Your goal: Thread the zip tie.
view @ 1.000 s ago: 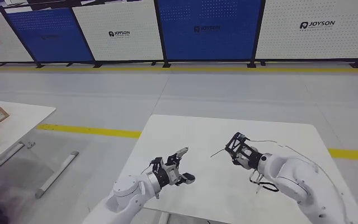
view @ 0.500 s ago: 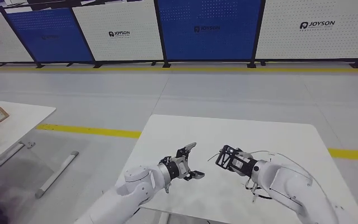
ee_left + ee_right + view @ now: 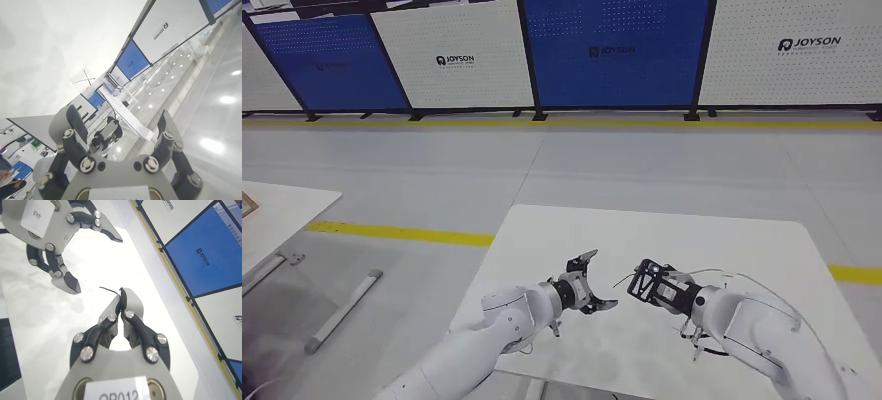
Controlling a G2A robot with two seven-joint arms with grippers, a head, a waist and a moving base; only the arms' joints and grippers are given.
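Left claw: released, its two fingers spread wide. It hangs over the near half of the table, with its tips turned toward the right claw.
Left claw, own view: the dark-padded fingers stand far apart, one on each side of the frame.
Left claw, seen from the right wrist: an open fork, with one finger well clear of the tie and the other near its free end but apart from it.
Right claw: clenched on the zip tie, with the pads pressed together at the tips. In the top view this right claw sits just beside the left one, tips facing it.
Zip tie: thin and black, pinched at the right claw's fingertips. A short curved end sticks out past them toward the left claw.
Zip tie, top view: the free end pokes into the gap between the two claws and touches neither left finger.
Table: white, with rounded corners, under both claws.
Room: blue and white panels line the far wall. A yellow line runs across the grey floor. A second table sits at the left edge.
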